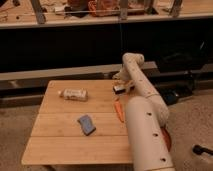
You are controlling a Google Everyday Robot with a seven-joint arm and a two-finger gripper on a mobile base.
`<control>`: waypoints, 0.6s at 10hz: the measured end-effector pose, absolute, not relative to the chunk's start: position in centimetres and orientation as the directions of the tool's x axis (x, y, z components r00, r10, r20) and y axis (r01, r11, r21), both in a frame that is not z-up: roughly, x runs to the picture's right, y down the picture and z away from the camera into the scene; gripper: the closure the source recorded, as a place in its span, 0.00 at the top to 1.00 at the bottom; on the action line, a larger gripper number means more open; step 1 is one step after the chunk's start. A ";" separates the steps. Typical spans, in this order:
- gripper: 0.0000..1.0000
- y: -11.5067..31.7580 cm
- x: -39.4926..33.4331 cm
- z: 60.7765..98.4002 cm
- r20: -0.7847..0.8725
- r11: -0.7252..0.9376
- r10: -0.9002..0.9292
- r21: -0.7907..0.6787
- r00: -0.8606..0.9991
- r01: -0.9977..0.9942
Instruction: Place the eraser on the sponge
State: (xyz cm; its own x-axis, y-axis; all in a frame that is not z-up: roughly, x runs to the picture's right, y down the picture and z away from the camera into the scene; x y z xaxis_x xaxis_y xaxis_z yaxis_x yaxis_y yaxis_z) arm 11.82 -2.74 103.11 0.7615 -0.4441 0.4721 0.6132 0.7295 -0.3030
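The eraser [119, 89], a small dark block with a light edge, lies near the far right of the wooden table [60, 145]. My gripper [121, 80] hangs right over it at the end of the white arm [145, 125], touching or nearly touching it. The blue-grey sponge [86, 124] lies flat in the middle of the table, well to the front left of the eraser and away from the gripper.
A whitish labelled bottle [74, 94] lies on its side at the far left. An orange carrot [118, 110] lies just in front of the eraser. A sliver of the orange plate [165, 138] shows behind the arm. A dark shelf runs behind the table.
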 end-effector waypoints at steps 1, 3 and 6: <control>0.80 -1.8 11.2 103.5 0.483 0.710 -0.440 -0.329 0.757 0.622; 0.66 -1.0 10.6 104.4 0.480 0.704 -0.438 -0.343 0.760 0.622; 0.37 -1.3 10.9 104.1 0.474 0.707 -0.442 -0.338 0.761 0.621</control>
State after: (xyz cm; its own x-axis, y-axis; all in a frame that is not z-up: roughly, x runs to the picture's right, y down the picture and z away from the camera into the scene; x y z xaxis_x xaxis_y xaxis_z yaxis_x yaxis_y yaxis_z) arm 10.89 -1.32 104.09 0.7612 -0.4422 0.4745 0.6213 0.7071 -0.3377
